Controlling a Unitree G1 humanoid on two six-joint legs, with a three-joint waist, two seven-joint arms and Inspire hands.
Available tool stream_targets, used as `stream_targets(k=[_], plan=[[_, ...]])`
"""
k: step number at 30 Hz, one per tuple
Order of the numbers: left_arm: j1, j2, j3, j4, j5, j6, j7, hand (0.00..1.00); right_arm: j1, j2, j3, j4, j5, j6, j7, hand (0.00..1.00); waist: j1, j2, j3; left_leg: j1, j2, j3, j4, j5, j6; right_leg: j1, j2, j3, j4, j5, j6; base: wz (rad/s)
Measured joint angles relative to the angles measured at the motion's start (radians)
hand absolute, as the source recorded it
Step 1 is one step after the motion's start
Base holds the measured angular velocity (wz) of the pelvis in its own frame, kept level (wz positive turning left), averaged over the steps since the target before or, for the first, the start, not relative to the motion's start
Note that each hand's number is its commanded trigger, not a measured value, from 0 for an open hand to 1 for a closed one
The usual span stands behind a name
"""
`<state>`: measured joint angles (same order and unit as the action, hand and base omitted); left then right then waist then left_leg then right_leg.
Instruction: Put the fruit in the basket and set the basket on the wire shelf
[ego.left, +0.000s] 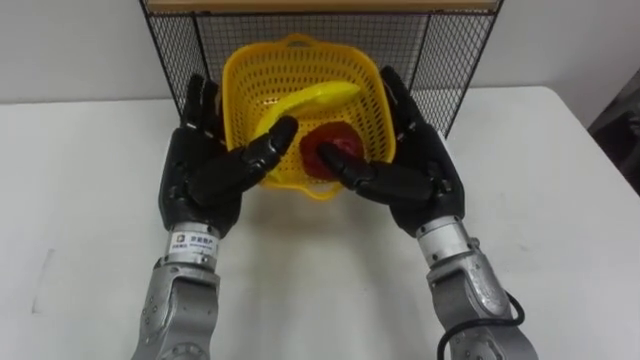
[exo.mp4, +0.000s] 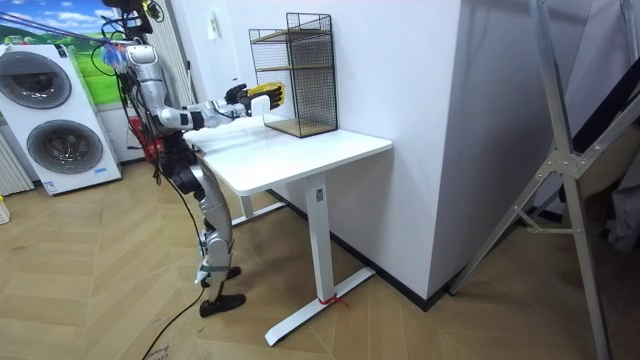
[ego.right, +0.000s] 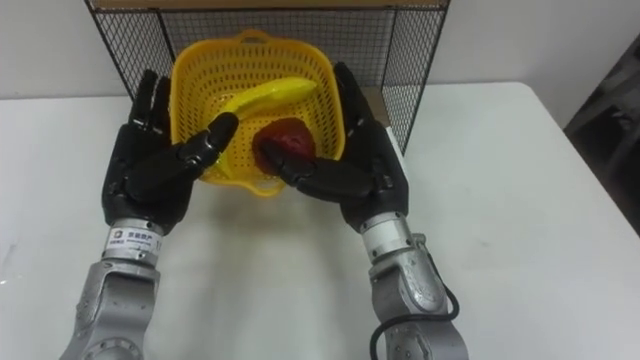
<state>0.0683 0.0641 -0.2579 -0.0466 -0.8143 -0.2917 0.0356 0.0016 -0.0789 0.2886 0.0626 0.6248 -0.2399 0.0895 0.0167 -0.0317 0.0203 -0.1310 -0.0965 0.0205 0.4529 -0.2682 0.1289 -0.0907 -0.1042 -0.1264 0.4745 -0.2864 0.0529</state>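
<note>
**Two-Hand Basket Carry at the Shelf Opening**

The left hand (ego.left: 200, 175) lies flat against the outer left wall of the basket (ego.left: 245, 90), fingers straight along it and thumb hooked over the near rim. The right hand (ego.left: 420, 170) mirrors this on the right wall, its thumb reaching in over the red fruit (ego.left: 340, 140). Each hand is open and pressed against the basket from its own side. The grip looks chosen to squeeze from both sides, so that the flexible plastic stays level and cannot swing.

Contents: one banana (ego.left: 315, 97) lies diagonally across the basket floor, and the red fruit sits at the near right corner, beside the banana. No fruit shows on the table (ego.left: 80, 200), so loading appears complete.

In the room view, I am at the table's end with both arms stretched forward. The basket hangs clear of the tabletop at the mouth of the wire shelf (ego.left: 180, 40), below its wooden board. Whether the far rim has entered the bay cannot be told. Placement on the shelf is not yet done.
</note>
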Motion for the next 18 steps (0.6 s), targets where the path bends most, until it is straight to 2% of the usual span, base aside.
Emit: stream_targets(k=[3, 5, 14, 18], plan=[[0.0, 0.003, -0.001, 0.0, 0.003, 0.001, 0.0, 0.0, -0.006, 0.001, -0.002, 0.0, 0.002, 0.0, 0.0, 0.0, 0.005, 0.003, -0.0019, 0.004, 0.018, 0.001, -0.015, 0.002, -0.004, 0.039, 0.023, -0.005, -0.074, 0.027, -0.005, -0.07], [0.001, 0.005, -0.004, 0.0, 0.003, 0.004, 0.001, 0.0, -0.007, 0.001, -0.006, 0.0, 0.005, 0.001, 0.0, 0.0, 0.004, 0.002, -0.0026, 0.01, 0.022, 0.001, -0.027, 0.003, -0.006, 0.051, 0.029, -0.004, -0.101, 0.037, -0.005, -0.05], [0.001, 0.005, -0.005, 0.0, 0.003, 0.005, 0.005, 0.0, -0.012, 0.001, -0.006, -0.001, 0.003, 0.001, 0.0, 0.0, 0.004, 0.01, -0.0006, 0.044, 0.027, 0.004, -0.064, 0.005, -0.008, 0.096, 0.04, 0.002, -0.168, 0.054, -0.005, -0.01], [0.002, 0.006, -0.003, 0.0, 0.003, 0.017, 0.005, 0.0, -0.011, 0.001, -0.007, 0.0, 0.002, 0.004, 0.0, 0.0, 0.009, 0.014, -0.0012, 0.065, 0.033, 0.009, -0.082, 0.009, -0.015, 0.113, 0.049, 0.011, -0.187, 0.066, -0.01, -0.05]])
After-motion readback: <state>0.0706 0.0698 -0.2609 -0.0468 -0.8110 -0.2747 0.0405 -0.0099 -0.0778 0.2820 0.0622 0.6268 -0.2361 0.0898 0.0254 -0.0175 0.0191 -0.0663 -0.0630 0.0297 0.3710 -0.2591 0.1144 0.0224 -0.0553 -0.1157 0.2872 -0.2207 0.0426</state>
